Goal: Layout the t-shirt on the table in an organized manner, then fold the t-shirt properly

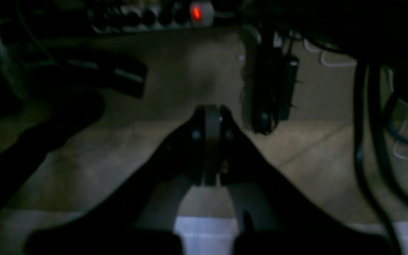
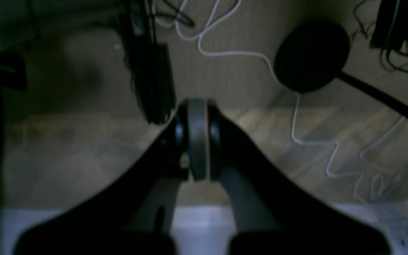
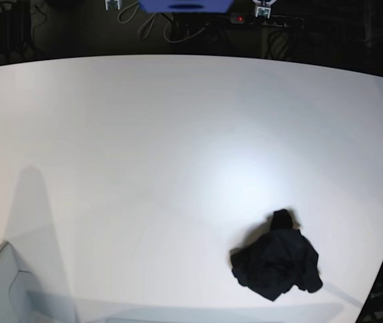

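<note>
Since the t-shirt lies crumpled on the table near its lower-right edge in base view, the left gripper is probably nearer; it and right gripper are clamped empty.

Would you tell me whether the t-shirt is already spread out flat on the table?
No, the t-shirt lies in a crumpled black heap on the white table, with nothing laid out.

Power strip: grey plastic bar with glowing red switch, far ahead of the claw
Cable: thin white cord looping over brown floor, right of the claw
</note>
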Available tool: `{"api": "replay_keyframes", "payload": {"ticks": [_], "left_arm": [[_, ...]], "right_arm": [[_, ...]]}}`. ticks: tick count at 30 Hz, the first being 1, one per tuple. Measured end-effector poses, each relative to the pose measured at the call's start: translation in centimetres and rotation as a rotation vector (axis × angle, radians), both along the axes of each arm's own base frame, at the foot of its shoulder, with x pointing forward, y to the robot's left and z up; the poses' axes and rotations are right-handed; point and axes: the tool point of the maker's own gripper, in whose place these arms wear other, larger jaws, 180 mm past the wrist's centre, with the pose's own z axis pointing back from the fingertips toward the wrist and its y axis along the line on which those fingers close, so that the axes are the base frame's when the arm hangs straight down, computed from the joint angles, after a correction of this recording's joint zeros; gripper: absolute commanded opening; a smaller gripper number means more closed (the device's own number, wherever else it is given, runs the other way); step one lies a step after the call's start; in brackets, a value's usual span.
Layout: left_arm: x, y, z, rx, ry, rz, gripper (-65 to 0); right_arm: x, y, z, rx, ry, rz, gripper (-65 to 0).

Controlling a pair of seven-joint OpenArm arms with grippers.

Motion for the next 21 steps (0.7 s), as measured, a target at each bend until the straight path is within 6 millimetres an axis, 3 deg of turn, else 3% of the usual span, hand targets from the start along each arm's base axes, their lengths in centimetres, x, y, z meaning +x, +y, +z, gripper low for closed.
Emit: {"api": "replay_keyframes", "payload": {"ticks": [4, 12, 21], "left_arm": [[-0.3, 0.7, 2.5, 0.004, -0.076, -0.021, -65.0], [2.3, 1.2, 10.4, -0.005, -0.294, -0.090, -65.0], [8.4, -1.4, 20.3, -0.073, -0.576, -0.122, -65.0]], "right_arm": [[1.1, -1.4, 3.2, -0.024, -0.110, 0.027, -65.0], [5.6, -2.7, 12.5, -0.049, -0.371, 0.097, -65.0], [14.0, -1.9, 21.7, -0.049, -0.673, 0.140, -65.0]]}}
